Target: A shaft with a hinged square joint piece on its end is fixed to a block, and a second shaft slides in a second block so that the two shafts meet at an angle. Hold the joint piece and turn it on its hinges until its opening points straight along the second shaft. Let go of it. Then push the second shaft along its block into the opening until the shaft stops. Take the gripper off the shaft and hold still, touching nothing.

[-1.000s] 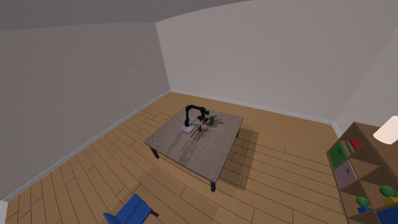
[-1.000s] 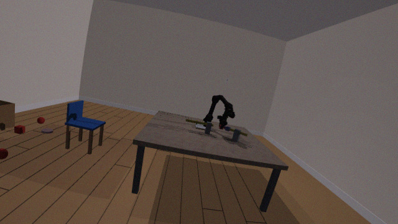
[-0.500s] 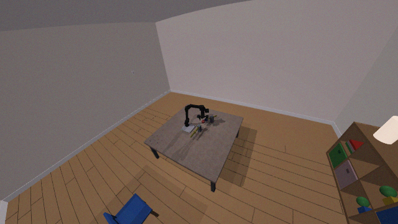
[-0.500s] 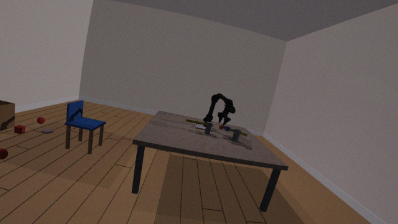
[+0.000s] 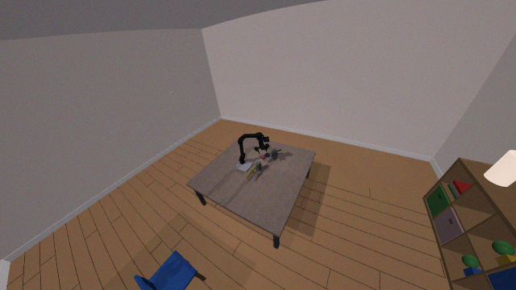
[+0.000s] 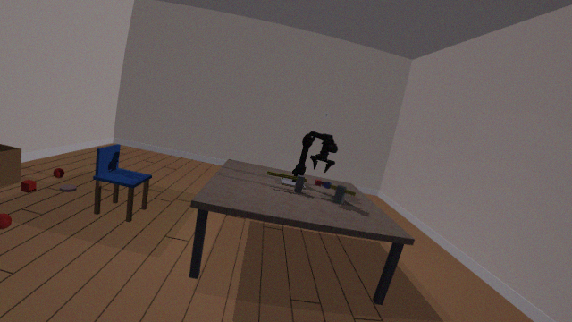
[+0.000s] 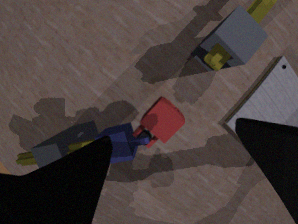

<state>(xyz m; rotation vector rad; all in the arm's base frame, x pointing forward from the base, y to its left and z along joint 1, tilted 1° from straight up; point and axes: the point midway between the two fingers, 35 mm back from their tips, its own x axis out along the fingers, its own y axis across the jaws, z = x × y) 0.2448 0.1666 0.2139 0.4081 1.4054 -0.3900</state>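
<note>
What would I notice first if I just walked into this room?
Probably the black robot arm on the grey table, with its open gripper hanging in the air, holding nothing. Right below it sits a little red joint piece between two grey blocks with yellow shafts. You might also spot the bright blue chair on the wooden floor to the left.

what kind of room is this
Probably a home playroom or living room: wood plank floor, a bookshelf with books and toys, a small blue chair, and toys scattered on the floor.
</note>
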